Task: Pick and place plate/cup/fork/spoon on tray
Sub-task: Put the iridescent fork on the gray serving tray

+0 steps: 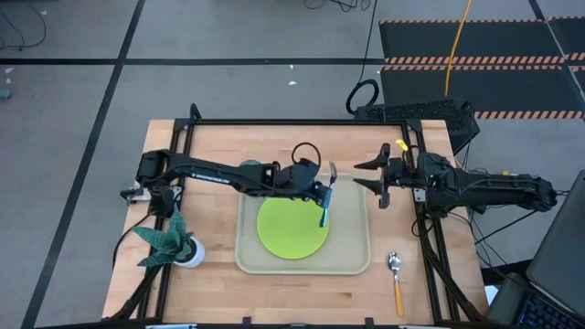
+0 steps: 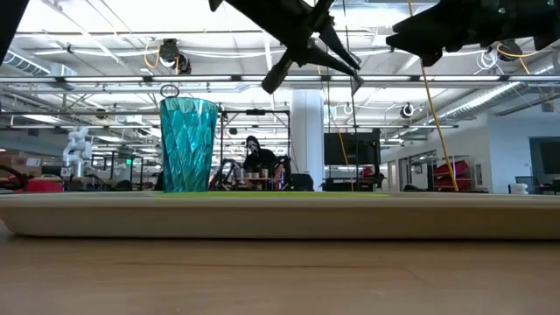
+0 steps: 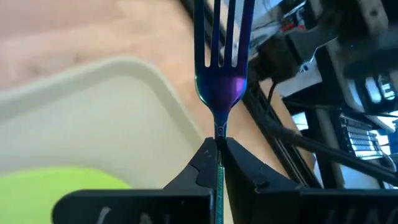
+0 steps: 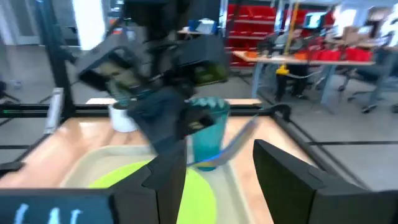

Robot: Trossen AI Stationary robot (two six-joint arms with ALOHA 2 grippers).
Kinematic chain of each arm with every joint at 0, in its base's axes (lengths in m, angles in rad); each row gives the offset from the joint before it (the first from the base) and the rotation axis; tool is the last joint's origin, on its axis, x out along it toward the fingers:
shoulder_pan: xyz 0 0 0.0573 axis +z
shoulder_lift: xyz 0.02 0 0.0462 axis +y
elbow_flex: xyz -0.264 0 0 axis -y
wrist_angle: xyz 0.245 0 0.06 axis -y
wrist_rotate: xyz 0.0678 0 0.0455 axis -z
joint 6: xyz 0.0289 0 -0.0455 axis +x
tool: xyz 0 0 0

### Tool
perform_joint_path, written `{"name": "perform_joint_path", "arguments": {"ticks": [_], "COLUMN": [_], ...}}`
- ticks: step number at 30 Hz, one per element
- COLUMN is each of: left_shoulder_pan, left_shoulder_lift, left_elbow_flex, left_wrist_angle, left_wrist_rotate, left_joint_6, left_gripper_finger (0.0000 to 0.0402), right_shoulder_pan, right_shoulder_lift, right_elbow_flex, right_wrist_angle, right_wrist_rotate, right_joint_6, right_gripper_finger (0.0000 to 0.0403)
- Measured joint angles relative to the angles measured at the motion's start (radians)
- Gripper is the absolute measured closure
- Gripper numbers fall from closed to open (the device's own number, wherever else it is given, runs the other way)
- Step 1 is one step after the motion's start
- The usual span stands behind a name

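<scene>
The beige tray (image 1: 352, 260) lies mid-table with the lime-green plate (image 1: 291, 228) on it. The teal cup (image 2: 186, 144) stands upright on the tray; in the high view my left arm hides it. My left gripper (image 1: 325, 193) is over the tray's far right part, shut on the blue-handled fork (image 1: 323, 216). My right gripper (image 1: 369, 175) is open and empty, just right of the tray's far right corner. The orange-handled spoon (image 1: 396, 279) lies on the table right of the tray, near the front edge. My left gripper pinches the fork's neck (image 3: 219, 132), just behind the tines, between its two fingertips. The tines (image 3: 219, 37) stick out forward past the fingers, and the handle (image 3: 217, 180) runs back between them. The fork is lifted clear above the tray.
A teal leafy plant in a white pot (image 1: 172, 241) stands at the table's near left. Black frame rails (image 1: 302, 122) run along the table's far edge and both sides. Bare wood shows right of the tray around the spoon.
</scene>
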Motion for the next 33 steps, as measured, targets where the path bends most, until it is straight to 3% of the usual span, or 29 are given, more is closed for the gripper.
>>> {"name": "perform_joint_path", "arguments": {"ticks": [7, 15, 20, 24, 28, 33], "left_shoulder_pan": [-0.034, -0.053, -0.064, -0.064, -0.064, -0.063], "left_shoulder_lift": [0.009, 0.047, 0.167, 0.313, 0.403, 0.407], "left_elbow_flex": [0.001, 0.010, 0.219, 0.485, 0.704, 0.758], "left_wrist_angle": [-0.037, 0.049, 0.006, -0.146, -0.399, -0.599], "left_wrist_rotate": [0.019, 0.032, 0.026, 0.067, 0.082, 0.059], "left_joint_6": [-0.152, -0.284, -0.240, -0.162, -0.130, -0.142], "left_gripper_finger": [0.0392, 0.0392, 0.0392, 0.0392, 0.0392, 0.0392], "right_shoulder_pan": [0.000, 0.000, -0.001, 0.000, 0.000, 0.000], "right_shoulder_lift": [-0.006, -0.001, 0.000, -0.017, -0.080, -0.250], "right_elbow_flex": [0.000, 0.000, 0.000, 0.001, 0.000, 0.008], "right_wrist_angle": [0.081, 0.103, 0.083, 0.040, -0.064, -0.208], "right_wrist_rotate": [0.188, 0.219, 0.217, 0.217, 0.223, 0.272], "right_joint_6": [-0.049, -0.079, -0.109, -0.110, -0.141, -0.122], "right_gripper_finger": [0.0222, 0.0222, 0.0222, 0.0222, 0.0222, 0.0222]}}
